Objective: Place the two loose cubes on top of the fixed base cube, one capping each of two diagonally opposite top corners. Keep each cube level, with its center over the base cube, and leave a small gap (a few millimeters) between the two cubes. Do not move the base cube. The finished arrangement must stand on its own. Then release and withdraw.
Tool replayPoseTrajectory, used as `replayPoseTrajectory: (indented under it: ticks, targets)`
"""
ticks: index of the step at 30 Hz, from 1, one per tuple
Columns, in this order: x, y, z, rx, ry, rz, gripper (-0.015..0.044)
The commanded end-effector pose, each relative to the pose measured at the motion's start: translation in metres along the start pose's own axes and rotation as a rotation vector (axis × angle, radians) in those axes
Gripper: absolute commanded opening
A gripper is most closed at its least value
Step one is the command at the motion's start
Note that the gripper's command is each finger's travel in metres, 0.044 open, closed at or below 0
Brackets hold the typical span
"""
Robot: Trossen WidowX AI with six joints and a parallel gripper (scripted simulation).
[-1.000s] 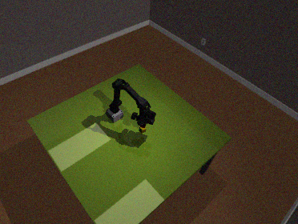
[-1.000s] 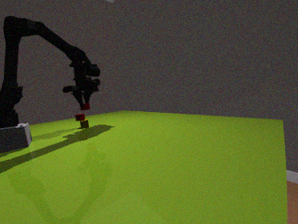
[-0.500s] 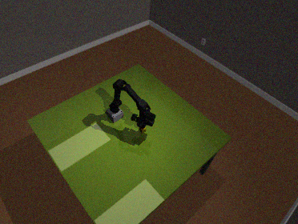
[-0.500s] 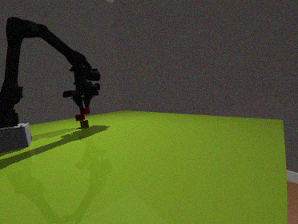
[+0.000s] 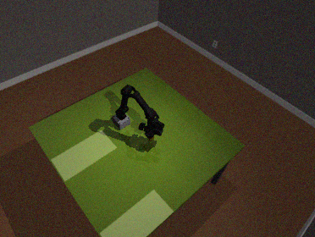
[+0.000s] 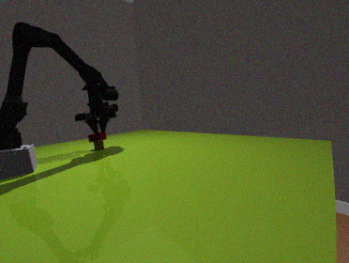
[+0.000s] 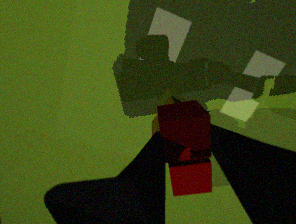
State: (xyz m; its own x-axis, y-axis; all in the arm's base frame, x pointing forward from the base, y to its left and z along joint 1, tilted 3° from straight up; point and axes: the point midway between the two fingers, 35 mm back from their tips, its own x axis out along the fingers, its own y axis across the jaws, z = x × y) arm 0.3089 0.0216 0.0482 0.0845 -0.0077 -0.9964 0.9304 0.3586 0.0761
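My gripper [image 5: 151, 135] [image 6: 98, 132] [image 7: 183, 133] is shut on a dark red cube [image 7: 183, 124] [image 6: 100, 136]. It holds the cube low, right at the top of the small yellow-brown base cube [image 6: 98, 146], of which only a sliver [image 7: 155, 126] shows in the wrist view. A brighter red cube [image 7: 190, 178] shows between the fingers, close beside the held one. In the exterior view the red band on the base is wider than the base. I cannot tell whether the two red cubes touch.
The arm's grey mount block [image 5: 122, 122] [image 6: 17, 162] stands on the green table [image 5: 186, 140] [image 6: 211, 197], left of the cubes. Two pale patches [image 5: 82, 155] [image 5: 139, 216] mark the table's near side. Brown floor surrounds the table.
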Motion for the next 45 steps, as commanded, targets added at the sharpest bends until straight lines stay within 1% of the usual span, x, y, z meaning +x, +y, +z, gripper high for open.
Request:
replayPoseTrajectory:
  ticks: [1,21,25,30,34,45]
  targets:
    - [0.002,0.0,0.001,-0.002,-0.003,-0.005,0.0105]
    - [0.004,0.0,0.001,-0.006,-0.003,-0.005,0.0105]
    - [0.004,0.0,0.001,-0.006,-0.003,-0.005,0.0205]
    - [0.004,0.0,0.001,-0.006,-0.003,-0.005,0.0205]
    - [-0.006,0.0,0.0,-0.002,0.001,-0.003,0.0205]
    - [-0.018,0.0,0.0,-0.002,0.001,-0.003,0.0205]
